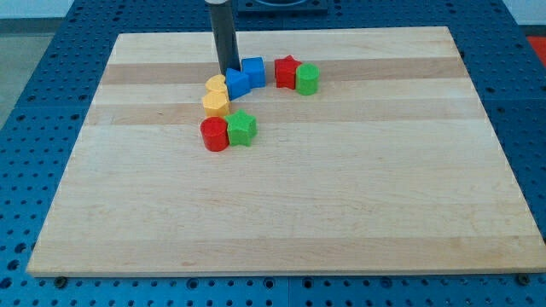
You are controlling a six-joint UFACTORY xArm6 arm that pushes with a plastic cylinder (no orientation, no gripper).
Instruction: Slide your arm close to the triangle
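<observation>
Rod fitted, no jaws on this arm, so no open or closed state to record. My tip (pixel 230 70) stands near the far edge of the desk (pixel 281 222), touching or just behind the blue triangle (pixel 236 83). Risk: any further advance shoves the triangle into the yellow blocks (pixel 217 95) or the blue cube (pixel 254 71). Red star (pixel 286 72) and green block (pixel 308 78) sit toward the view's right; red cylinder (pixel 214 135) and green star (pixel 242 128) nearer the front edge.

Pale striped wooden board (pixel 341 213) on a blue perforated table (pixel 51 51); blocks are blue, red, green and yellow; the rod is dark.
</observation>
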